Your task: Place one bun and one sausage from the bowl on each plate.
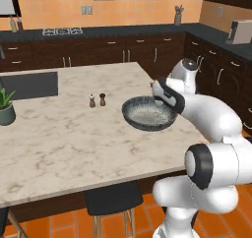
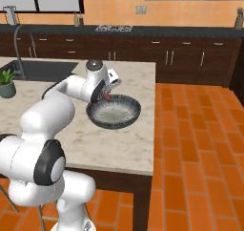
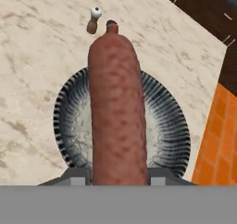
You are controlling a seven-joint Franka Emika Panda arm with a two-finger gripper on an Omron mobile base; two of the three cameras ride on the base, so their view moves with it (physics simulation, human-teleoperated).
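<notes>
Marble-topped island: from our left we see a potted plant (image 1: 6, 106), then two small shakers (image 1: 97, 100), then the dark bowl (image 1: 147, 113) near the counter's right edge. Above it our white arm folds at the elbow, wrist tipped downward, gripper (image 2: 106, 96) pinching a reddish-brown sausage (image 3: 115, 112) over the bowl's pale lining.

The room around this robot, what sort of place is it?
A home kitchen, by the look of it: a marble-topped island with a sink set in it, dark wooden cabinets along the walls, and a stovetop on the back counter.
</notes>
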